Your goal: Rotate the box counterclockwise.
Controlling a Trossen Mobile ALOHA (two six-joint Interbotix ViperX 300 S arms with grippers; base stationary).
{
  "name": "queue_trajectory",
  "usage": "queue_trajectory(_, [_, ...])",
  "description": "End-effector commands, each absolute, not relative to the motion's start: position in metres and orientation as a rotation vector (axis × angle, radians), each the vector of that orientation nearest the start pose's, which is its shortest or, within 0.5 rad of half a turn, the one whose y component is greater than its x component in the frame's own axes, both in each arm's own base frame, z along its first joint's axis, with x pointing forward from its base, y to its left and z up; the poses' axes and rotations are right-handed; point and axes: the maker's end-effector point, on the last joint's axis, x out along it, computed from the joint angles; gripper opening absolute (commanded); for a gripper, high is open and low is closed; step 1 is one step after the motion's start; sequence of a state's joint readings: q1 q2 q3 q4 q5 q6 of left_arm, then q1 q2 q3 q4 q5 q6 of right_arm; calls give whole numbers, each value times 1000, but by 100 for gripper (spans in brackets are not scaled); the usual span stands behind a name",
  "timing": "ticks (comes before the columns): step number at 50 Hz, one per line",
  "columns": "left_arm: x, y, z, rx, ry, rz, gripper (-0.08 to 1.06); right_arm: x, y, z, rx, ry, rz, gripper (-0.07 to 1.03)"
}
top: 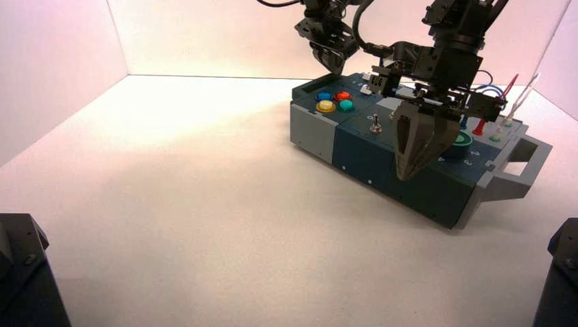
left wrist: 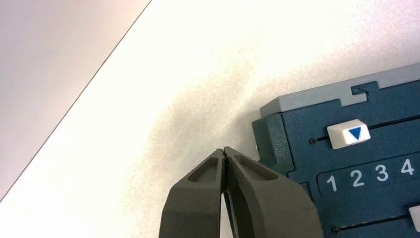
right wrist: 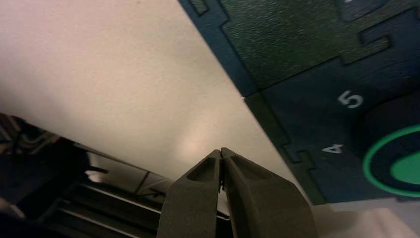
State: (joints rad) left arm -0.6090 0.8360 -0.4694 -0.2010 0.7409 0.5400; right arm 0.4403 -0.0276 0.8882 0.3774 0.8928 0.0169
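Observation:
The box (top: 371, 155) is long, dark blue and grey, and stands turned at an angle on the right of the white table. It bears four coloured buttons (top: 335, 101), a toggle switch (top: 375, 123), a green dial (top: 465, 139) and wires (top: 506, 90). My left gripper (top: 335, 68) is shut and empty, by the box's far corner near the buttons. In the left wrist view its tips (left wrist: 224, 150) lie beside that corner (left wrist: 270, 144), near a white slider (left wrist: 348, 134). My right gripper (top: 407, 174) is shut and empty at the box's front side near the dial; its tips (right wrist: 220, 151) are next to the box's edge (right wrist: 257, 106).
A grey handle (top: 519, 170) sticks out at the box's right end. White walls enclose the table at the back and sides (top: 61, 61). The arms' dark bases sit at the front corners (top: 24, 272) (top: 560, 272). Open table lies left of the box (top: 177, 177).

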Motion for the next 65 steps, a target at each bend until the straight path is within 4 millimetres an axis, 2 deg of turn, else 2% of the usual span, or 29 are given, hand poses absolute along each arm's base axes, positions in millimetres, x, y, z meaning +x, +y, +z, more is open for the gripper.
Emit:
queue_trajectory(1, [498, -378, 43, 601, 920, -883, -3, 181, 138, 33, 31, 1789, 298, -2])
queue_trajectory(13, [499, -378, 45, 601, 916, -883, -3, 177, 126, 20, -41, 1822, 263, -2])
queue_trajectory(21, [499, -377, 44, 607, 918, -887, -3, 184, 123, 15, -74, 1806, 249, -2])
queue_trajectory(42, [493, -374, 36, 613, 945, -892, -3, 200, 111, 15, -159, 1761, 194, -2])
queue_trajectory(65, [483, -368, 35, 630, 965, -901, -3, 209, 109, 18, -179, 1742, 183, -2])
